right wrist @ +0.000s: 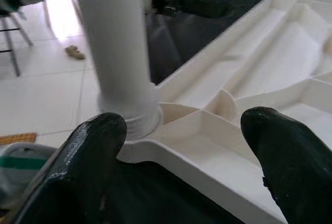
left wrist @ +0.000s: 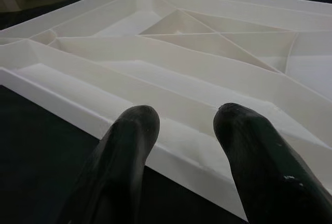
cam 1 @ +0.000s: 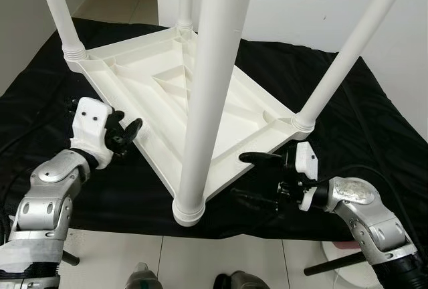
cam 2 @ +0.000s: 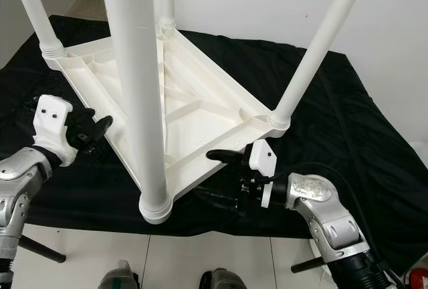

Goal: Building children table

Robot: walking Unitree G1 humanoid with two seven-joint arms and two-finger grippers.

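Left tool [cam 1: 131, 130] at the left rim of the upturned white table top [cam 1: 167, 95], fingers [left wrist: 129, 130] spread apart and empty, tips just over that rim in the left wrist view. Silver left arm [cam 1: 50, 199] reaching in from the near left of the table top.

Table top lying underside up on a black cloth [cam 1: 374, 122], ribbed inside with raised dividers. 4 white legs [cam 1: 210, 88] standing up from its corners: nearest leg at the near corner, 1 at the far left corner [cam 1: 63, 15], 1 at the far corner, 1 at the right corner [cam 1: 341, 61]. Pale tiled floor [cam 1: 200, 255] just past the near edge of the cloth.

Right tool [cam 1: 257, 178] at the near right edge of the table top, open wide and holding nothing, upper finger [cam 1: 261, 158] against the rim, lower finger [cam 1: 257, 201] below it above the cloth. Nearest leg's socket between the 2 fingertips [right wrist: 98, 141] in the right wrist view. Silver right arm [cam 1: 361, 215] coming in from the near right.
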